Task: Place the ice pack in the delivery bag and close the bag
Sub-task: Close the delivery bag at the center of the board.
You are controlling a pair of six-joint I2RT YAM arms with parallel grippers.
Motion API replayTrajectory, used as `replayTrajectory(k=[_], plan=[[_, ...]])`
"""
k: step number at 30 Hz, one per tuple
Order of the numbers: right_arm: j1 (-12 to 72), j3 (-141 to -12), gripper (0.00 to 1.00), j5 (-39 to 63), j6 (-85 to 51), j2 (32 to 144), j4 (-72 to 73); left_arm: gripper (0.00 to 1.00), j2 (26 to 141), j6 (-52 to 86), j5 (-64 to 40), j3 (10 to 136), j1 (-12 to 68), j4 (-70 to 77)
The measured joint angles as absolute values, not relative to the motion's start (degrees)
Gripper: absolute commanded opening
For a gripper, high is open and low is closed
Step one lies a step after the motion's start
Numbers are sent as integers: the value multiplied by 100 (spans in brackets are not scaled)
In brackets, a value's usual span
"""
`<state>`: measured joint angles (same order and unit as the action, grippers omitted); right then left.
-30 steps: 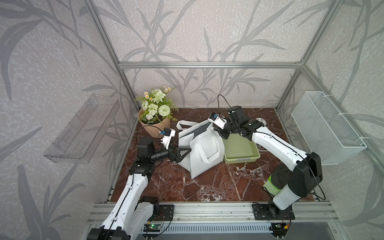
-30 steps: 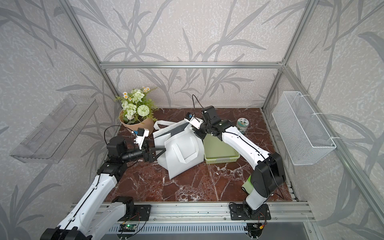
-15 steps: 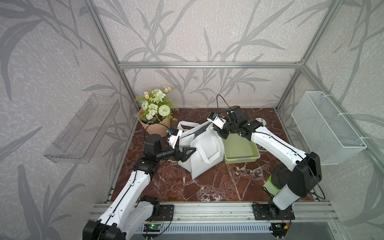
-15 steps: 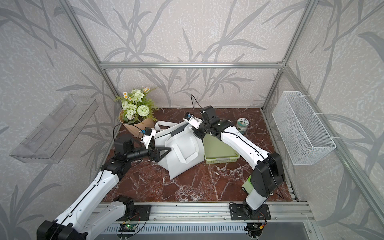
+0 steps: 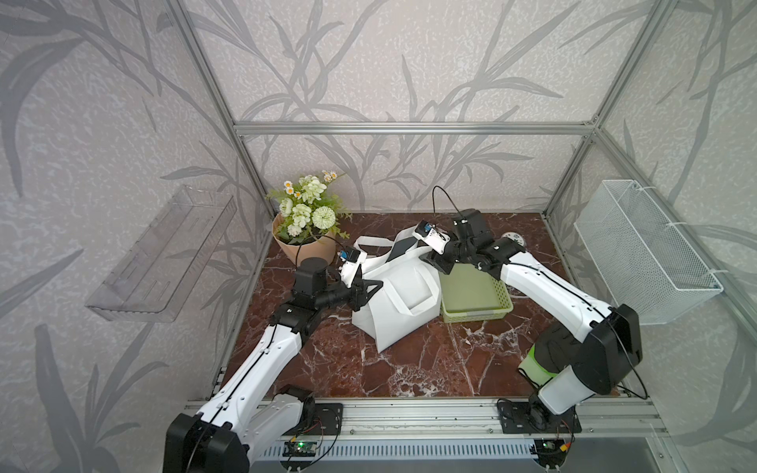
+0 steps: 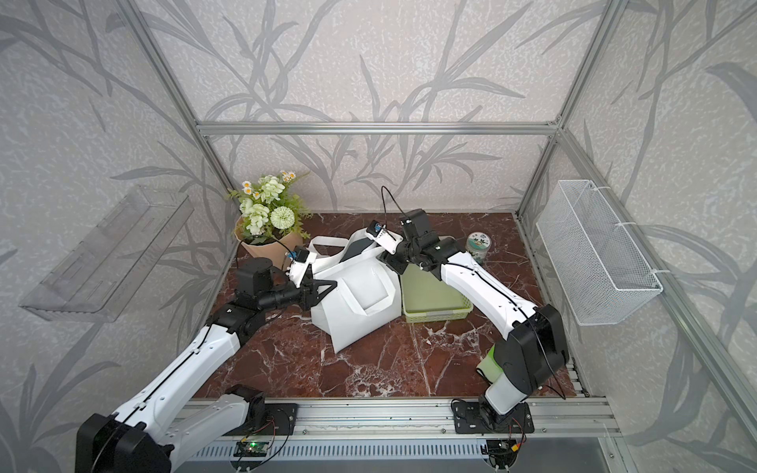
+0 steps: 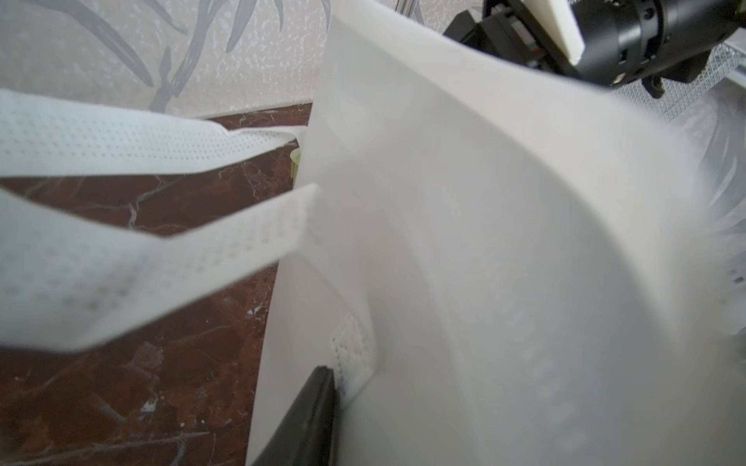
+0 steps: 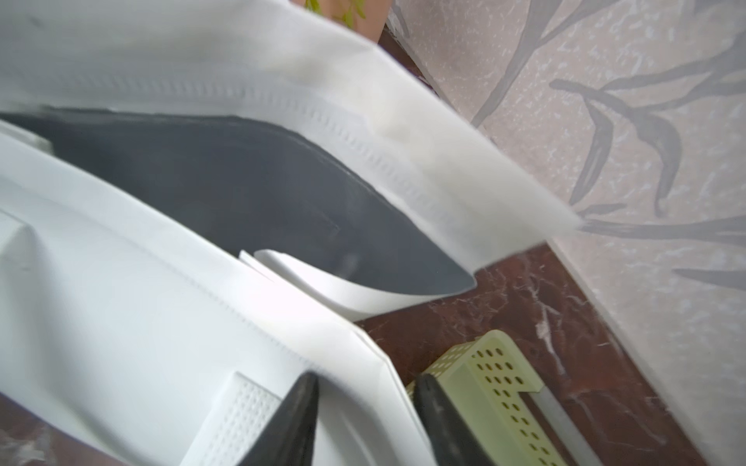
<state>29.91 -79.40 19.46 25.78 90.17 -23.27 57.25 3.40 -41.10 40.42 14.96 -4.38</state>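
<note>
Fabric of a stiff, dimpled, non-woven kind makes up the delivery bag (image 5: 403,301). It is a tall white tote standing tilted at the middle of the red-brown marble table (image 5: 409,368). Its flat loop handles (image 7: 121,133) hang loose, and the grey foil lining (image 8: 242,193) shows at the mouth. Just beside it sits a pale green perforated plastic basket (image 5: 475,305). Behind stand flowers in a brown paper wrap (image 5: 305,245) and a small round tin (image 6: 478,244). A clear shelf (image 5: 164,254) and a white wire basket (image 5: 643,250) hang on the side walls.

The left gripper (image 5: 377,284) reaches in level from the side. One dark finger (image 7: 311,415) lies against the bag's wall by a handle seam. Fabric hides the other finger, so its grip cannot be told. The right gripper (image 8: 365,377) angles down at the corner of the mouth, jaws apart, with the bag's folded edge between them unpinched.
</note>
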Motion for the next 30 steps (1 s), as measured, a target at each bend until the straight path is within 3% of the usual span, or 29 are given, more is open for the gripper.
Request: replayTrajectory(k=[4, 7, 14, 30], plan=[[2331, -7338, 88, 3011, 2628, 8543, -1940, 16, 5588, 270, -3957, 4032, 1496, -513], [1966, -7048, 95, 3747, 2552, 8449, -1531, 12, 5502, 228, -3907, 4016, 1487, -565], [1931, -7054, 99, 4954, 2464, 9015, -705, 11, 5422, 191, -4108, 3951, 1201, -556], [2185, -8263, 99, 5896, 2152, 10777, 438, 1, 5616, 93, -5284, 3924, 325, -550]])
